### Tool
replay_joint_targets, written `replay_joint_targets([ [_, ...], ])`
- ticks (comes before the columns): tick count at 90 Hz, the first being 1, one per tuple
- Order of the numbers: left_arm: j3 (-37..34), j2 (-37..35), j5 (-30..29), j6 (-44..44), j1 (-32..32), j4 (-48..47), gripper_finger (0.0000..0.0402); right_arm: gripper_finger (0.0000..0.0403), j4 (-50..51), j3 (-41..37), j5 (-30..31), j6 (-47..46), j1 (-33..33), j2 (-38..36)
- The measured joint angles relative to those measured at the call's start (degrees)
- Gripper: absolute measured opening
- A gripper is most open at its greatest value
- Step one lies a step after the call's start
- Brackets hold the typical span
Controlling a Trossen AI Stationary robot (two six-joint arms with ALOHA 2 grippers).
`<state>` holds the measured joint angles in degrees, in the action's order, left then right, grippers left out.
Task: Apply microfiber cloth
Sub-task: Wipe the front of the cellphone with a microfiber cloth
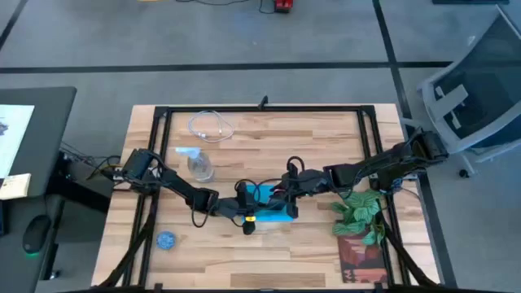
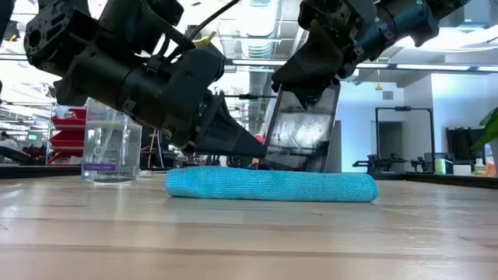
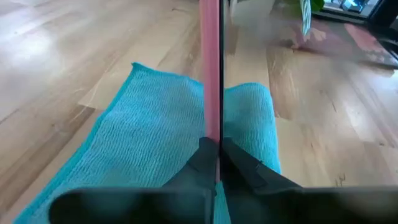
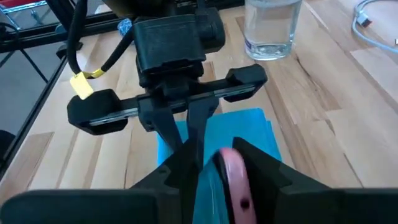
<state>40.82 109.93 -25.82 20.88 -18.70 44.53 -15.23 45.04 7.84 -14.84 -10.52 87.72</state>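
Both claws meet at the middle of the wooden bench (image 1: 326, 260). The left claw (image 3: 219, 163) and the right claw (image 4: 219, 163) are each closed on an edge of the upright pink-cased phone (image 2: 302, 128), which stands on the folded blue cloth (image 2: 271, 186). Behind the cloth stands a clear spray bottle; a potted plant (image 1: 360, 207) sits to the right. An office room lies beyond.
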Motion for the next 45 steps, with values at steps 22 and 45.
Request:
replay_joint_targets([
  [22, 0.00, 0.00, 0.19, -0.02, 0.00, -0.06, 0.0005, 0.0015, 0.91, 0.04, 0.00, -0.14, -0.72, -0.02],
  [45, -0.11, 0.00, 4.59, -3.93, -0.06, 3.24, 0.0039, 0.0015, 0.81, 0.07, -0.23, -0.02, -1.19, -0.02],
])
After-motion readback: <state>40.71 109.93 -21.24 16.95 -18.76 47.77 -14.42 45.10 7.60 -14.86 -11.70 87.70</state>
